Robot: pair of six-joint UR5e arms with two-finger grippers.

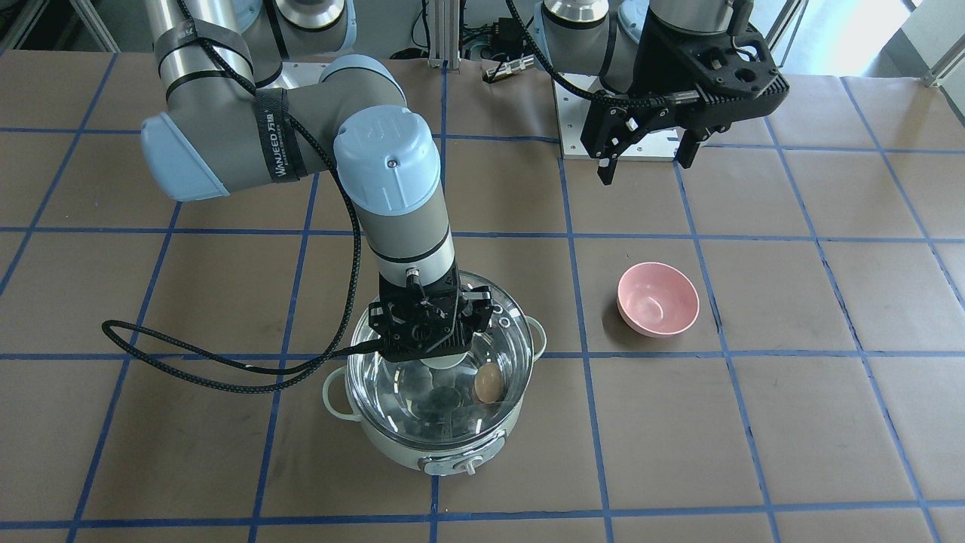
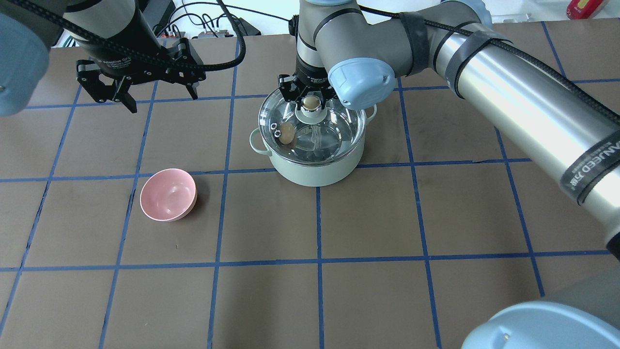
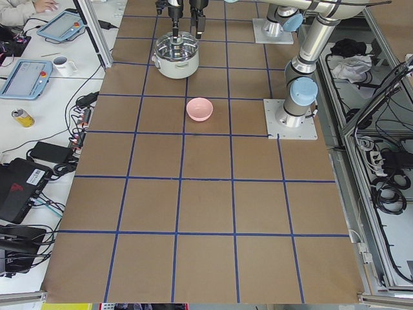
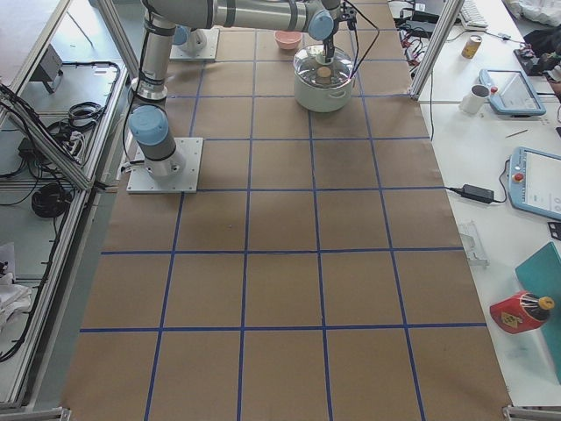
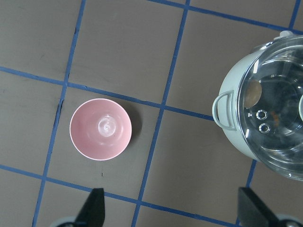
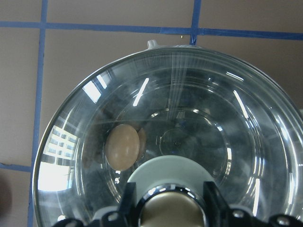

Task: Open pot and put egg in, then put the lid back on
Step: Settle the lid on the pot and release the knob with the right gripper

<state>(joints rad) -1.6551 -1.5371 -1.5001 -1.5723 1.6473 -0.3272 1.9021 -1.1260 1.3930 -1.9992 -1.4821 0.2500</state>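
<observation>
I find the pot (image 2: 315, 172) standing with the lid (image 2: 341, 133) held tilted on its rim. The egg (image 2: 287, 134) lies inside the pot, visible through the glass, off-centre towards the left arm's side. The right gripper (image 2: 310, 98) stands directly over the pot, drawn in narrow, with its fingers (image 6: 129, 201) against either side of the lid's knob (image 6: 171, 210). The left gripper (image 2: 162, 100) hangs well apart from the pot, spread wide and holding nothing. A pink bowl (image 2: 168, 195) sits apart from the pot on that same side.
</observation>
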